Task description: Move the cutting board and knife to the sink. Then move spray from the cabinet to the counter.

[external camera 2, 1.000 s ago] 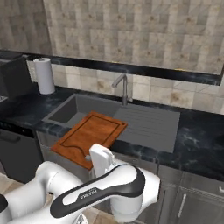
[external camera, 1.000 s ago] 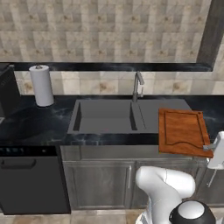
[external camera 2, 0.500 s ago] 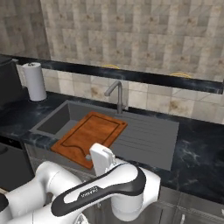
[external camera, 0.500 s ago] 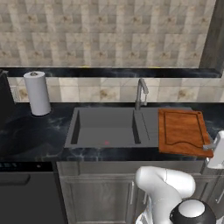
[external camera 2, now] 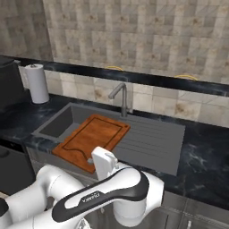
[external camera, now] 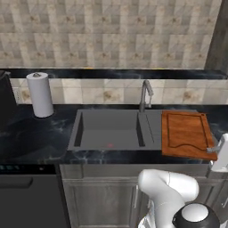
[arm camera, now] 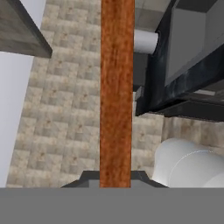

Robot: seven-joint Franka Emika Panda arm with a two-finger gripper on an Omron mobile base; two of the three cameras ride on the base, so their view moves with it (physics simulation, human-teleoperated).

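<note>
Carrying the cutting board [external camera: 185, 133] by one near edge, the end effector [arm camera: 115, 177] — clamped on it — risks it pivoting, slipping, or clipping the sink [external camera: 111, 131] rim.

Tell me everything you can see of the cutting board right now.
The cutting board is a flat, reddish-brown wooden rectangle with a dark groove running just inside its edge. It is held roughly level in the air in front of the sink. The gripper is shut on its near edge; in the hand view the board shows edge-on as a narrow wooden strip between the fingertips.
</note>
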